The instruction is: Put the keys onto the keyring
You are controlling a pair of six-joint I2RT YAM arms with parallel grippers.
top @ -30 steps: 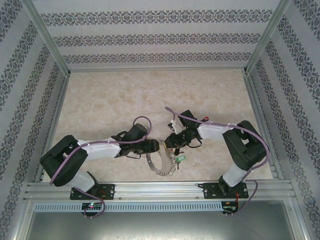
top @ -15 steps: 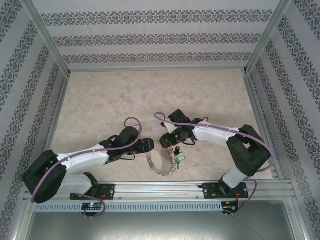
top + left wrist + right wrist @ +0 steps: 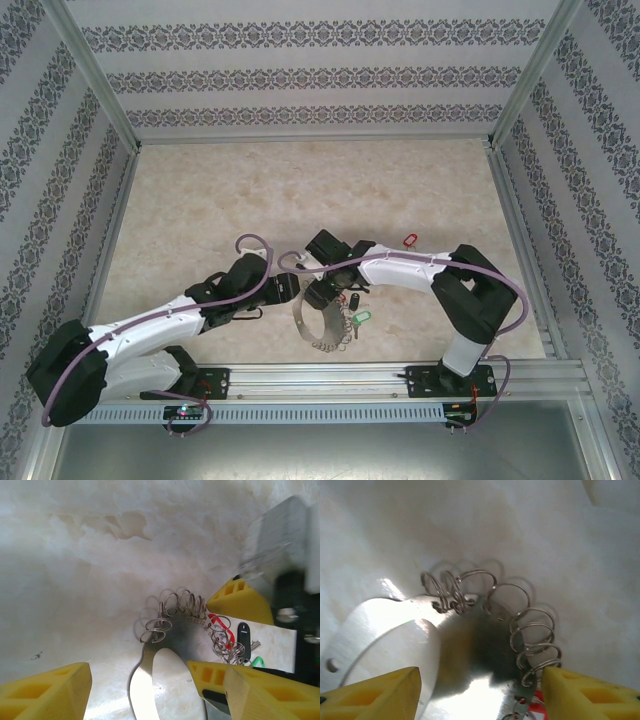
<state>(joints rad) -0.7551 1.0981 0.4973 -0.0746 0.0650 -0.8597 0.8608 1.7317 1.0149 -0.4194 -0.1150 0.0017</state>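
Both pairs are hovering wide open, gripping nothing: left fingers and right fingers straddling the keyring at 6 o'clock on the bench. The green key is lying at its 3 o'clock; the red key, at 1 o'clock, probably needs fetching next.

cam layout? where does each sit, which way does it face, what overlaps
Top external: above and behind the bases, looking down on the table; both arms, left gripper and right gripper at the keyring.
Left wrist: looks down at the keyring; own yellow fingers at bottom.
Right wrist: looks down close on it; own fingers at bottom corners.
Shared: both wrist views show the ring's wire loops.
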